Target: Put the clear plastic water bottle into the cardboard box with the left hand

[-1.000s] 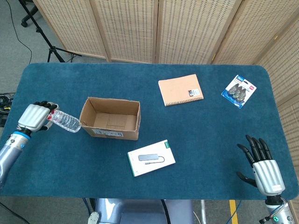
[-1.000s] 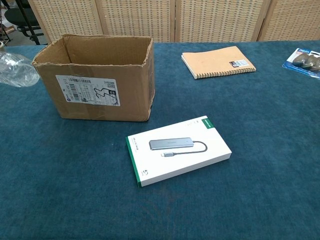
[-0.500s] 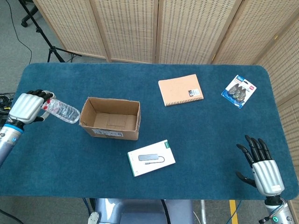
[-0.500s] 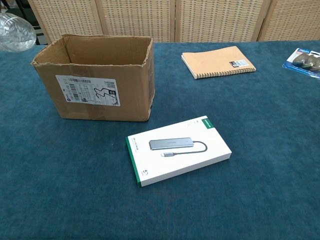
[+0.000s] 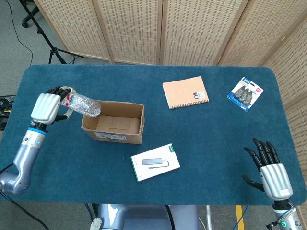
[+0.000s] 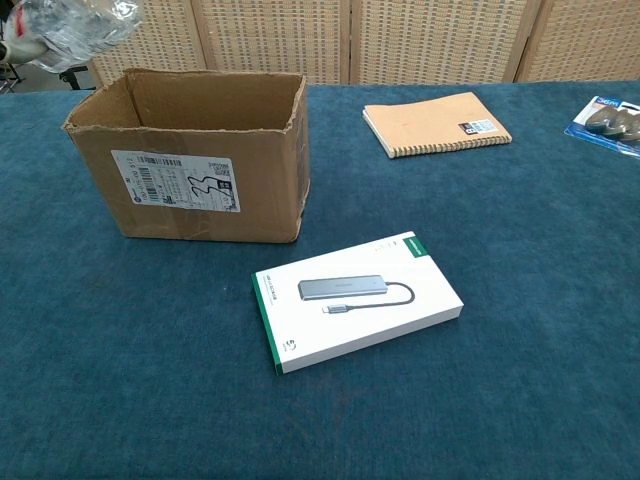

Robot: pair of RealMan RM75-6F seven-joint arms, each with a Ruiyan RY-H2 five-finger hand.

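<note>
Bottle-carrying is what matters on the table point(image 5: 201, 139) just now. Going down in size: the cardboard box point(image 5: 114, 122) is sitting open-topped at the left; the left hand point(image 5: 47, 107) is gripping the bottle point(image 5: 83, 105) at its cap end, holding it lying sideways in the air, its base reaching over the box's left rim. The right hand point(image 5: 271, 175) is resting empty, fingers spread, at the near right corner. The bottle is looking empty, so probably light, thin-walled and easily crushed or slipping; gripping near the stiffer neck seems sensible.
</note>
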